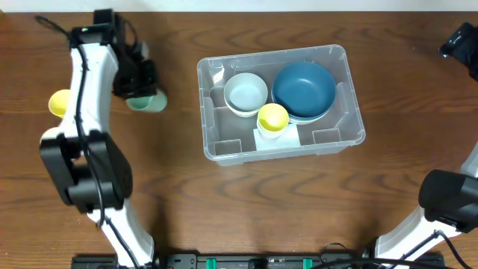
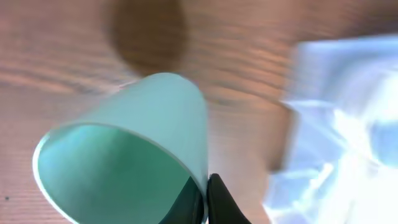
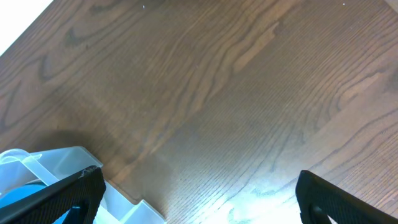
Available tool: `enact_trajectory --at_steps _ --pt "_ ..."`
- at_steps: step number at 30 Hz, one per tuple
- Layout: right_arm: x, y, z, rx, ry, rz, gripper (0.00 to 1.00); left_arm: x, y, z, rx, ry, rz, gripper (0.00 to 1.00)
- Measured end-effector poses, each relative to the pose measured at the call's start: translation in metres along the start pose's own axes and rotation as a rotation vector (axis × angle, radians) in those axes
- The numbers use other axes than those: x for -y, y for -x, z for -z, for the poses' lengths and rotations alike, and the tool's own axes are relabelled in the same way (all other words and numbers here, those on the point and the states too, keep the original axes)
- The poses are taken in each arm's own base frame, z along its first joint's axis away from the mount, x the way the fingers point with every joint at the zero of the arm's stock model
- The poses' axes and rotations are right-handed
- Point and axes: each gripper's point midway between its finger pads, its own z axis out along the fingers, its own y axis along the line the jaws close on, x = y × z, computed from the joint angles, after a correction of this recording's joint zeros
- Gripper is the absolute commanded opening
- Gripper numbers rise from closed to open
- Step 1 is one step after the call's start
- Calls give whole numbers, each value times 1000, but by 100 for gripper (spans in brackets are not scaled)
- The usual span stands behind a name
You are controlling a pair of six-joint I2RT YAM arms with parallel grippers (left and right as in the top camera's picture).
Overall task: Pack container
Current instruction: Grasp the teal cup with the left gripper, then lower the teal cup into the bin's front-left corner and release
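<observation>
Left arm being extended over far-left tabletop; left gripper [image 2: 208, 199] being clamped on mint cup [image 2: 124, 155] rim, cup tilted. Right gripper [image 3: 202, 193] being held spread wide, empty, far right. Container [image 1: 224, 138] sitting mid-table, right of cup, apart.

place: you are at a robot lab bench | shown by: your left arm [image 1: 84, 97] and right arm [image 1: 448, 198] standing at a bare wood-grain table [image 1: 246, 205], black rail [image 1: 246, 262] along its near edge | props: plastic bin [image 1: 203, 112] with blue bowl [image 1: 302, 90] inside
</observation>
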Motion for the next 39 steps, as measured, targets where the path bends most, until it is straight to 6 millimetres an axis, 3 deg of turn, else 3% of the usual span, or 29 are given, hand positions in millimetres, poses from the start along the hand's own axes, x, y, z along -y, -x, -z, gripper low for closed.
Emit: enact_trajectory --at_steps 7,11,14,19,23,30,39 --pt "0 0 0 0 0 0 99 97 -33 99 230 -56 -315 6" --pt "0 0 0 0 0 0 99 136 -63 131 305 -64 -463 6" --pt "0 0 0 0 0 0 99 161 -87 141 318 -72 -582 6" --pt "0 0 0 0 0 0 99 185 -117 124 237 -44 -735 6" --pt "0 0 0 0 0 0 99 191 -124 97 151 -10 -784 6" --pt "0 0 0 0 0 0 99 191 -126 36 -21 46 -805 6" --pt "0 0 0 0 0 0 99 177 -134 -9 -194 103 -786 6"
